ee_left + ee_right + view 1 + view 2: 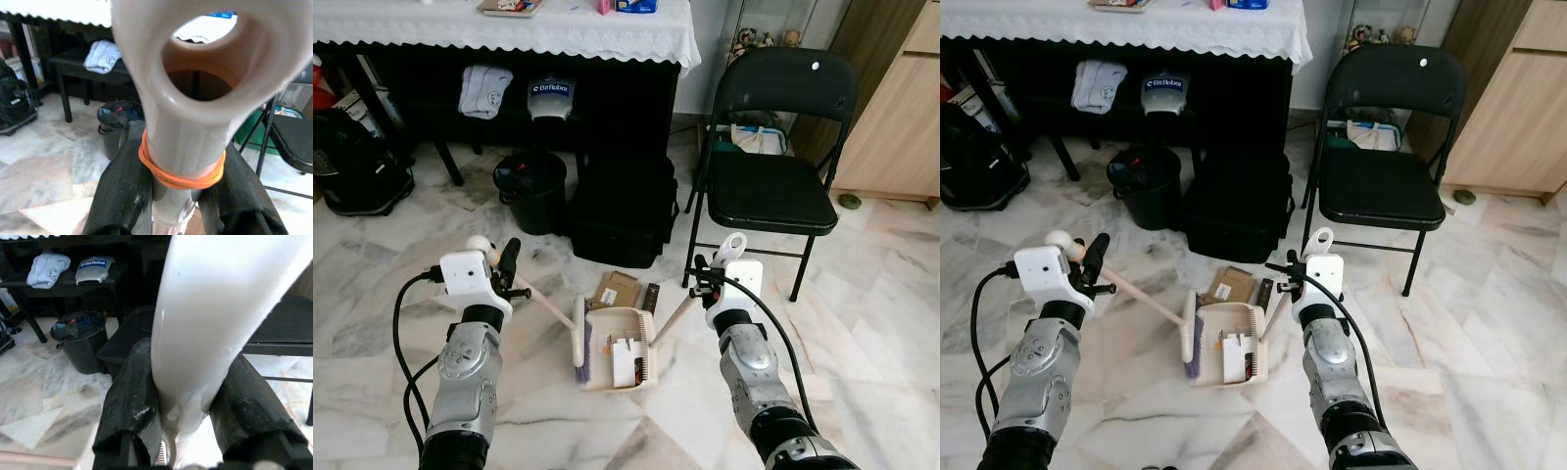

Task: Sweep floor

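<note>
Left eye view: left gripper (505,262), mid-left, clamps the broom (578,333) handle; bristles rest at the dustpan (625,354) mouth, lower centre. Right gripper (709,278) grips the dustpan handle. Paper scraps (625,358) lie inside the pan.

Left wrist view: fingers (122,191) clenched on the cream handle below an orange band (182,178).

Right wrist view: fingers (131,411) clenched on the white handle; black bin (80,338) at left.
</note>
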### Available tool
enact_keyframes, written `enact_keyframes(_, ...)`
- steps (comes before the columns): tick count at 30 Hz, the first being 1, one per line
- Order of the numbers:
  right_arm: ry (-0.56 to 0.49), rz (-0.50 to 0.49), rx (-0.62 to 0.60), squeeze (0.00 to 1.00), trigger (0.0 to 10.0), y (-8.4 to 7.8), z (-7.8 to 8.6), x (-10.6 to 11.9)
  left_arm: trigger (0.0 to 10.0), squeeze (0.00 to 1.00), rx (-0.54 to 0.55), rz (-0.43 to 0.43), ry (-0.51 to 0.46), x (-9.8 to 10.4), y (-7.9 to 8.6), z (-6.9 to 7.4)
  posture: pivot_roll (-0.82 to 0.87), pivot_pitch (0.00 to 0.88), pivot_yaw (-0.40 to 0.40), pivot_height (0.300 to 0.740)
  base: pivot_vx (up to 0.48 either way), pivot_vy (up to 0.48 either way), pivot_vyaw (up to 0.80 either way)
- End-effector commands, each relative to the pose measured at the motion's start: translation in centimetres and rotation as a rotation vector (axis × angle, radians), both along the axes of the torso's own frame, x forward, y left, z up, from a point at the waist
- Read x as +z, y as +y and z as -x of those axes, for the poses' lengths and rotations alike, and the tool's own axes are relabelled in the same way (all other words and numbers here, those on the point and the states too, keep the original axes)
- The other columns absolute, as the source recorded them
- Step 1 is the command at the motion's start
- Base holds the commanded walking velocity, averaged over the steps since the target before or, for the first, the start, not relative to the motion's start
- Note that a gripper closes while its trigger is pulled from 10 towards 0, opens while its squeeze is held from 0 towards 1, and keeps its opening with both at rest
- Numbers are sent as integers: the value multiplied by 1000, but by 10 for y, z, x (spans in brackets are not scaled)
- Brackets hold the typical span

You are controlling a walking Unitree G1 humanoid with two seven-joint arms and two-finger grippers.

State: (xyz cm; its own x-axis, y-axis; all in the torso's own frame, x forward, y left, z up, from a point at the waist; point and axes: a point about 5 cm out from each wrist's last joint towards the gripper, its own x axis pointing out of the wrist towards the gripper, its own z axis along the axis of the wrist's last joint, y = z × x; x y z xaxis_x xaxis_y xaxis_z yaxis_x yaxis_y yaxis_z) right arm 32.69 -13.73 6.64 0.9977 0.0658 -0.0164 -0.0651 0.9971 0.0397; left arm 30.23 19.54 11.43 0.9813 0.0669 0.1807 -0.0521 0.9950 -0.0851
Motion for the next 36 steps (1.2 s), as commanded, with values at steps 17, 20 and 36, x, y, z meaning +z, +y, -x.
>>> enact_keyframes(17,-95,-26,-14,0,10000,-1,-1,15,10000,0,7,-56,-62,5,-2,-3,24,0,-12,740,0,0,0)
enact_keyframes(20,-97,-15,-19,0,10000,-2,0,15,10000,0,-16,-70,-53,2,-6,-1,25,0,-11,740,0,0,0)
enact_keyframes(36,-108,-9,-22,0,10000,-3,-3,20,10000,0,-21,-94,-40,1,-9,-5,23,0,-13,740,0,0,738)
